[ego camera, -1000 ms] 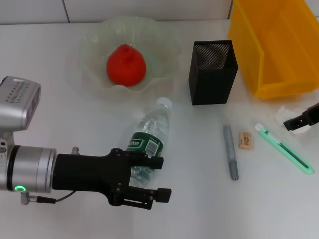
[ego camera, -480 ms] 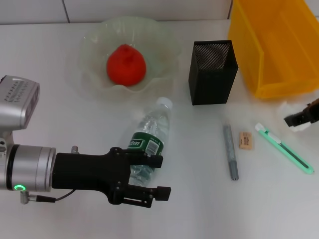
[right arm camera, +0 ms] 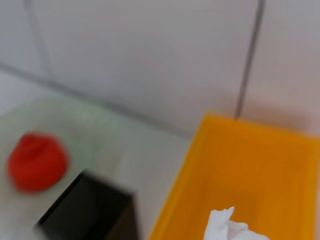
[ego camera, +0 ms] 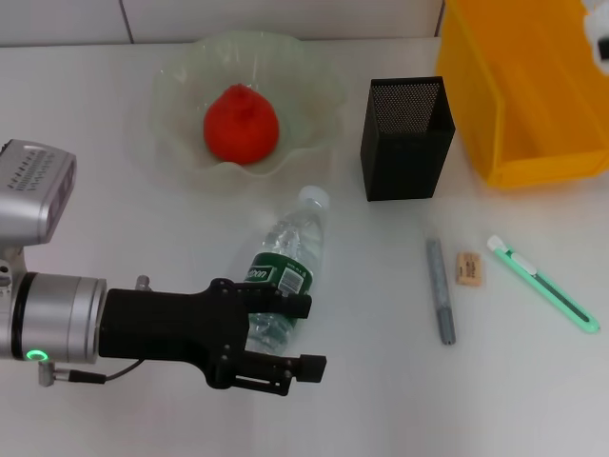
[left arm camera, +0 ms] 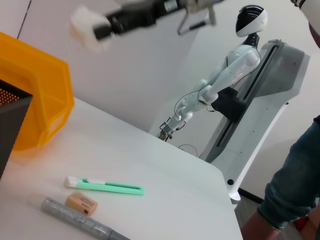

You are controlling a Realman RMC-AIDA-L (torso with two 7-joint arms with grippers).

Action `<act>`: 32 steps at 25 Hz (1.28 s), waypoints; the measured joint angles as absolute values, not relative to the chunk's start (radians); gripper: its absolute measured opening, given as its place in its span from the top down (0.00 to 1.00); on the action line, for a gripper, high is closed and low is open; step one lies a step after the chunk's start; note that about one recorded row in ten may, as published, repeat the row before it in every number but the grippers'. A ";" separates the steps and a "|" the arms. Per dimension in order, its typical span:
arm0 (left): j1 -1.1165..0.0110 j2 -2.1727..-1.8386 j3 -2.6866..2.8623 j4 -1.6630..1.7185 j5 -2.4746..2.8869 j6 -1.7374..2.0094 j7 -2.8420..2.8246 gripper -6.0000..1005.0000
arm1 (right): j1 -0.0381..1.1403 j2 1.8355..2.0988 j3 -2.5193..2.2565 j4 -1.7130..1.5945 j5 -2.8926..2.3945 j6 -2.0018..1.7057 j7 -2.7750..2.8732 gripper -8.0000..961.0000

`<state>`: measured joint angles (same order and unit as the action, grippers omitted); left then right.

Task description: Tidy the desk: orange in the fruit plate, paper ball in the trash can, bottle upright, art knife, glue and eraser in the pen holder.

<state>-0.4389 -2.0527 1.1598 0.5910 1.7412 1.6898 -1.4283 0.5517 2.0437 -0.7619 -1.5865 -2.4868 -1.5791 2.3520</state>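
Nearest you, the left gripper (ego camera: 285,333) reaches in from the left edge of the desk (ego camera: 381,400), its black fingers spread on either side of the bottle's lower end; you can't tell whether they press it. The bottle (ego camera: 285,262) lies on its side, clear plastic with a dark green label, white cap pointing toward the plate. To its right lie the grey glue (ego camera: 440,290), the tiny tan eraser (ego camera: 467,268) just beside it, and the slim mint-green and white knife (ego camera: 542,282) set diagonally, all apart from one another. Behind them stands the black mesh holder (ego camera: 405,138), upright. Farther back on the left, the pale green plate (ego camera: 181,86) with its wavy rim holds the red-orange orange (ego camera: 240,123). At the far right is the yellow can (ego camera: 523,95). Above it, the right gripper (left arm camera: 102,27) grips the paper ball (left arm camera: 85,22), a small white crumpled wad, held high in the air; the right wrist view shows the wad over the can's open interior.
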 joint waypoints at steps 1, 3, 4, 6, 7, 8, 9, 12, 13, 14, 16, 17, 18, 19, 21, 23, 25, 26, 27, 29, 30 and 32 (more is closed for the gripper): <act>-0.441 -2.051 1.160 0.587 1.742 1.689 -1.428 0.16 | 0.563 2.042 -0.764 -1.570 -2.495 -1.544 2.356 0.42; -0.442 -2.051 1.160 0.586 1.742 1.688 -1.428 0.16 | 0.586 2.041 -0.766 -1.513 -2.514 -1.483 2.361 0.42; -0.442 -2.051 1.160 0.586 1.742 1.688 -1.428 0.16 | 0.599 2.041 -0.767 -1.479 -2.524 -1.456 2.361 0.42; -0.442 -2.051 1.160 0.586 1.742 1.688 -1.428 0.16 | 0.617 2.043 -0.767 -1.428 -2.539 -1.410 2.360 0.42; -0.442 -2.051 1.160 0.586 1.742 1.688 -1.428 0.16 | 0.622 2.045 -0.768 -1.411 -2.543 -1.395 2.357 0.41; -0.438 -2.048 1.157 0.584 1.742 1.688 -1.428 0.16 | 0.624 2.046 -0.769 -1.396 -2.545 -1.376 2.353 0.39; -0.438 -2.048 1.157 0.584 1.742 1.688 -1.428 0.16 | 0.625 2.048 -0.769 -1.386 -2.546 -1.359 2.351 0.38; -0.435 -2.046 1.155 0.584 1.742 1.688 -1.428 0.16 | 0.618 2.056 -0.770 -1.378 -2.545 -1.326 2.347 0.34; -0.434 -2.044 1.154 0.584 1.742 1.687 -1.429 0.16 | 0.616 2.058 -0.770 -1.378 -2.544 -1.322 2.346 0.33; -0.434 -2.044 1.154 0.584 1.742 1.687 -1.429 0.16 | 0.614 2.059 -0.770 -1.378 -2.543 -1.320 2.346 0.31; -0.434 -2.044 1.154 0.584 1.742 1.687 -1.429 0.16 | 0.611 2.060 -0.770 -1.378 -2.542 -1.318 2.345 0.29; -0.435 -2.042 1.153 0.584 1.742 1.685 -1.429 0.16 | 0.610 2.061 -0.769 -1.378 -2.542 -1.318 2.345 0.28; -0.438 -2.041 1.153 0.584 1.741 1.683 -1.430 0.16 | 0.608 2.061 -0.769 -1.377 -2.541 -1.318 2.345 0.27; -0.439 -2.040 1.153 0.584 1.741 1.683 -1.431 0.16 | 0.607 2.061 -0.768 -1.378 -2.540 -1.319 2.345 0.27; -0.441 -2.039 1.153 0.585 1.741 1.682 -1.438 0.16 | 0.600 2.063 -0.765 -1.384 -2.527 -1.334 2.343 0.27; -0.443 -2.037 1.151 0.589 1.741 1.680 -1.451 0.16 | 0.583 2.061 -0.761 -1.396 -2.479 -1.375 2.323 0.26; -0.444 -2.033 1.138 0.592 1.741 1.679 -1.466 0.16 | 0.555 2.052 -0.753 -1.404 -2.384 -1.455 2.273 0.26; -0.444 -2.031 1.133 0.592 1.741 1.678 -1.470 0.16 | 0.520 2.035 -0.731 -1.395 -2.260 -1.559 2.198 0.26; -0.444 -2.029 1.125 0.592 1.741 1.677 -1.477 0.16 | 0.520 2.035 -0.731 -1.395 -2.260 -1.559 2.198 0.26; -0.444 -2.023 1.093 0.593 1.741 1.672 -1.505 0.16 | 0.462 2.007 -0.677 -1.326 -2.092 -1.717 2.064 0.26; -0.444 -2.023 1.093 0.593 1.741 1.672 -1.505 0.16 | 0.462 2.007 -0.677 -1.326 -2.092 -1.717 2.064 0.26; -0.445 -2.021 1.067 0.596 1.741 1.670 -1.538 0.16 | 0.413 1.977 -0.605 -1.155 -1.979 -1.864 1.878 0.26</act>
